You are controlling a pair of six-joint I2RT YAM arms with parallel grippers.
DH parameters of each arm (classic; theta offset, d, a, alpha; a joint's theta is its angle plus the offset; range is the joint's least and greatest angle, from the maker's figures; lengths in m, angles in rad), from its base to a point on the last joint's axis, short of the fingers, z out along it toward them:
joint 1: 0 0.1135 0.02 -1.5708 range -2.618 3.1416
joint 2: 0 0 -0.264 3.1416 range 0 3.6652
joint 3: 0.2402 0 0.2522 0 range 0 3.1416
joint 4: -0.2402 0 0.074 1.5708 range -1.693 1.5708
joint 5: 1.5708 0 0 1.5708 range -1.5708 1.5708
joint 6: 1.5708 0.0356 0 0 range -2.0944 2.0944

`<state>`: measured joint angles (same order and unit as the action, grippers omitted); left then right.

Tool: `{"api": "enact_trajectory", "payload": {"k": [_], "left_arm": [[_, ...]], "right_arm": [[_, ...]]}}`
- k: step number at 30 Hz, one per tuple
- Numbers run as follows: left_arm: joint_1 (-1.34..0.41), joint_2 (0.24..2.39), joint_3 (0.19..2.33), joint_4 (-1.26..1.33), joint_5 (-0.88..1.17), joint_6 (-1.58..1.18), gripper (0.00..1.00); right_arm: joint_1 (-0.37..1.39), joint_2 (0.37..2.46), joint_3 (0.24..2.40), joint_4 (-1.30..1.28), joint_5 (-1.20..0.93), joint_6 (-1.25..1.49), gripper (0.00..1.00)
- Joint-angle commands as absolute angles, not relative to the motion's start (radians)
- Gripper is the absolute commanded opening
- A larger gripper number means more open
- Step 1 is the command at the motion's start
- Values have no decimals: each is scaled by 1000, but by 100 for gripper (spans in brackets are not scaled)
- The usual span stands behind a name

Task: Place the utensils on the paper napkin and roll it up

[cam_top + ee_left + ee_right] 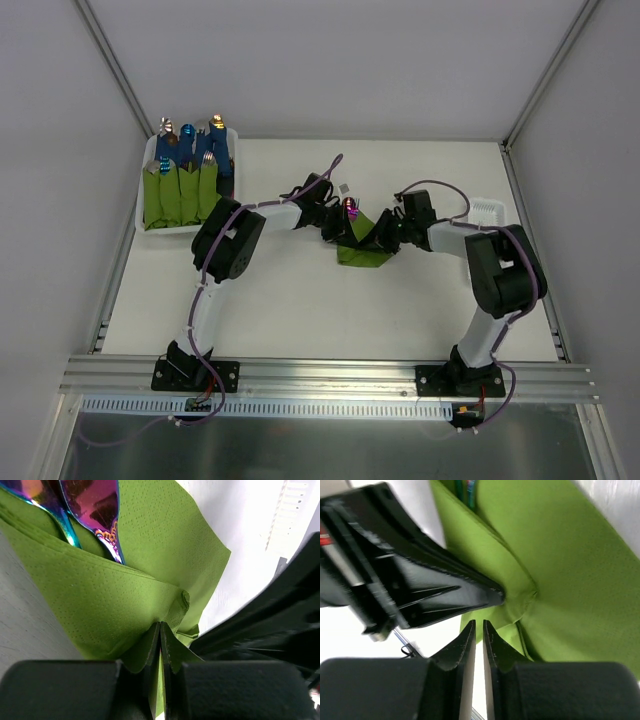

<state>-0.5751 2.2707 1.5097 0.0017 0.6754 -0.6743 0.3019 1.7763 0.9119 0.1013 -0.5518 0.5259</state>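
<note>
The olive-green paper napkin (362,250) lies folded at mid-table, with the utensils' (350,208) shiny reddish ends sticking out of its far side. In the left wrist view the iridescent utensil ends (95,505) sit inside the napkin's fold (110,605). My left gripper (336,228) is shut on a pinch of the napkin (160,626). My right gripper (386,236) is shut and empty (479,623), its tips just short of the napkin's creased corner (570,580). The left gripper's finger (435,585) is right beside it.
A white tray (145,170) at the back left holds several green rolled bundles with blue ones behind them. A white ridged object (487,212) lies at the back right, behind the right arm. A small pale scrap (344,188) lies behind the napkin.
</note>
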Motion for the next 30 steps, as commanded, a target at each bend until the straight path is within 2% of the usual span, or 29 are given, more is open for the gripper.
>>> {"api": "enact_trajectory", "payload": {"k": [1, 10, 19, 24, 30], "left_arm": [[-574, 2310, 1525, -54, 600, -669, 3], [-574, 2298, 1534, -54, 611, -664, 6], [-589, 2088, 1486, -58, 476, -535, 21], [-589, 2060, 1489, -63, 466, -520, 21], [-589, 2130, 1528, -83, 476, -523, 18]], "right_arm": [[314, 1807, 923, 144, -535, 545, 13], [321, 1896, 927, 118, -503, 529, 12], [319, 1917, 934, 51, -459, 514, 11], [319, 1919, 942, 34, -460, 508, 11], [319, 1919, 956, 8, -463, 489, 9]]}}
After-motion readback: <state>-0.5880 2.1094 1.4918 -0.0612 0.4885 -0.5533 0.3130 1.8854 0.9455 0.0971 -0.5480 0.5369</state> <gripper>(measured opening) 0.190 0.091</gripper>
